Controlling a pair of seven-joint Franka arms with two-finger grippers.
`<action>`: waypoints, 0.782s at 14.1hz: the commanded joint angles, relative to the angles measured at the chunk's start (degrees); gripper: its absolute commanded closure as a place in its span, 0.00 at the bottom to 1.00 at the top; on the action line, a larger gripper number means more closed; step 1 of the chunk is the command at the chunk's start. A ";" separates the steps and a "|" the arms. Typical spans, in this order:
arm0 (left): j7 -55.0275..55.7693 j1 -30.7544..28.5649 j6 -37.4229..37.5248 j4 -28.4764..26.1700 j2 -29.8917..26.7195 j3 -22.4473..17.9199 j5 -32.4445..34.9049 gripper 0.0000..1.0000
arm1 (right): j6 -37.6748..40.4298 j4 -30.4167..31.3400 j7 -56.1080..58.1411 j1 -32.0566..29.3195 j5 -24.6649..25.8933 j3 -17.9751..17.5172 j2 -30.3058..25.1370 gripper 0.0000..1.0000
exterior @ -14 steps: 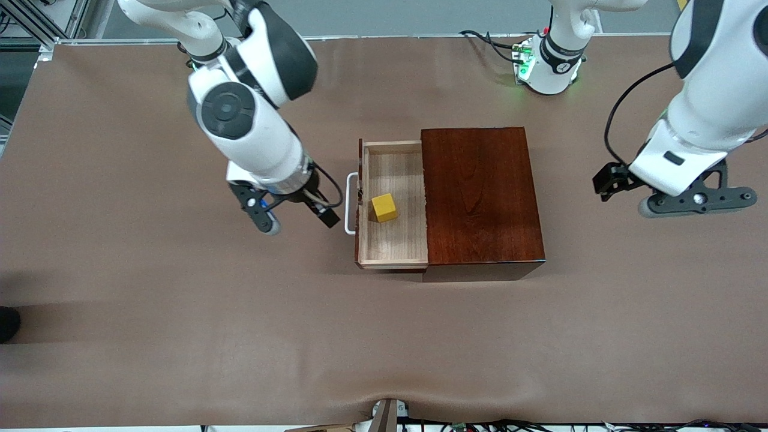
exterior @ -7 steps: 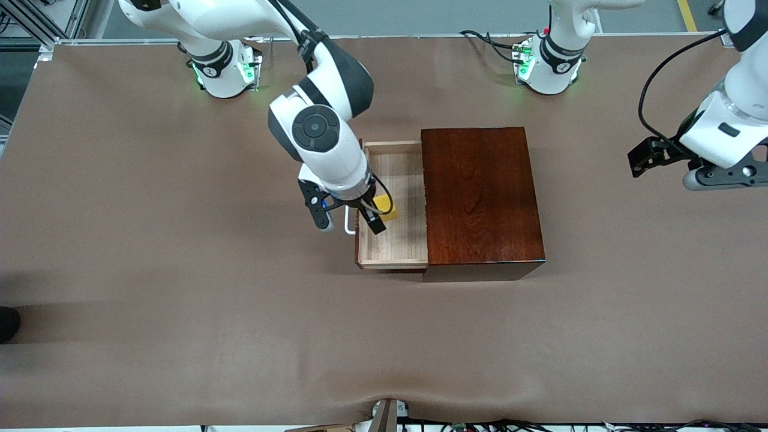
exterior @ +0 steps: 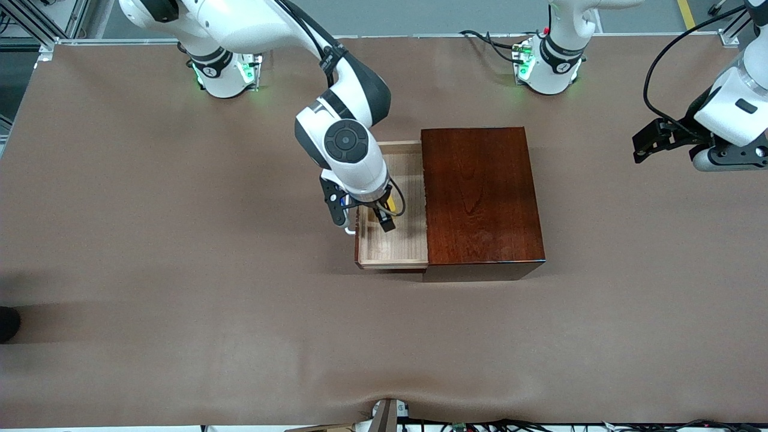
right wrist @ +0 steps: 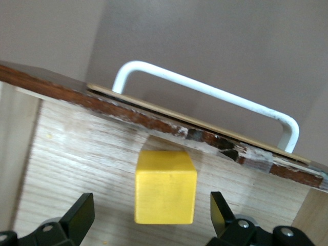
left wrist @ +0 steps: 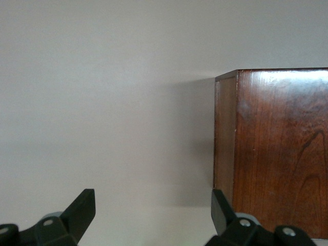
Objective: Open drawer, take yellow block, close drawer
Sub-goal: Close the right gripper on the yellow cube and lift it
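Surface: brown matte table (exterior: 180, 270); grey floor strip along its 12 o'clock edge. No legible writing or brand marks.

Item: wooden box (exterior: 480, 198), glossy reddish-brown, mid-table.

Item: drawer (exterior: 393, 246), pulled open at the box's 9 o'clock side; white handle (right wrist: 205, 95).

Item: yellow block (right wrist: 165, 187), lying in the drawer near its front wall.

Right gripper (exterior: 364, 217): over the open drawer, fingers apart, straddling the block without touching.

Left gripper (exterior: 729, 157): waiting over the table's left-arm end, fingers apart, empty.
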State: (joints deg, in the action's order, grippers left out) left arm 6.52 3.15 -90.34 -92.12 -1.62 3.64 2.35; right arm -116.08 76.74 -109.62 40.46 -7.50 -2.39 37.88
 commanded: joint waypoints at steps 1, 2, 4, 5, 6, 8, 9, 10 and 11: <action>-1.07 -0.51 0.69 -1.21 -1.90 0.32 -1.20 0.00 | -0.20 -0.63 -1.21 0.85 -0.58 0.63 0.87 0.00; -1.07 -0.51 0.69 -1.22 -1.90 0.32 -1.20 0.00 | -0.11 -0.63 -1.21 0.85 -0.58 0.63 0.88 0.00; -1.16 -0.51 0.69 -1.30 -1.81 0.32 -1.20 0.00 | -0.20 -0.63 -1.21 1.28 -0.50 0.63 1.22 0.09; -1.16 -0.51 0.69 -1.30 -1.81 0.32 -1.20 0.00 | -0.20 -0.63 -1.12 1.37 -0.50 0.63 1.58 0.18; -1.16 -0.51 0.69 -1.30 -1.81 0.40 -1.20 0.00 | -0.20 -0.63 -1.12 1.38 -0.50 0.63 1.58 0.25; -1.16 -0.51 0.69 -1.30 -1.72 0.32 -1.20 0.00 | -0.20 -0.72 -1.12 1.38 -0.58 0.63 1.58 0.49; -1.16 -0.43 0.69 -1.30 -1.63 0.32 -1.20 0.00 | -0.20 -0.72 -1.12 1.38 -0.58 0.63 1.58 0.64; -1.16 -0.43 0.69 -1.30 -1.55 0.40 -1.20 0.00 | -0.20 -0.81 -1.12 1.38 -0.58 0.55 1.58 0.72; -1.16 -0.43 0.69 -1.30 -1.46 0.40 -1.20 0.00 | -0.11 -0.98 -1.12 1.38 -0.58 0.55 1.49 0.76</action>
State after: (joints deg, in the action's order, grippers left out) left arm 6.52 3.16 -89.98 -92.37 -1.91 3.74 2.34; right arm -116.26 76.63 -109.82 41.13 -7.50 -2.38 39.19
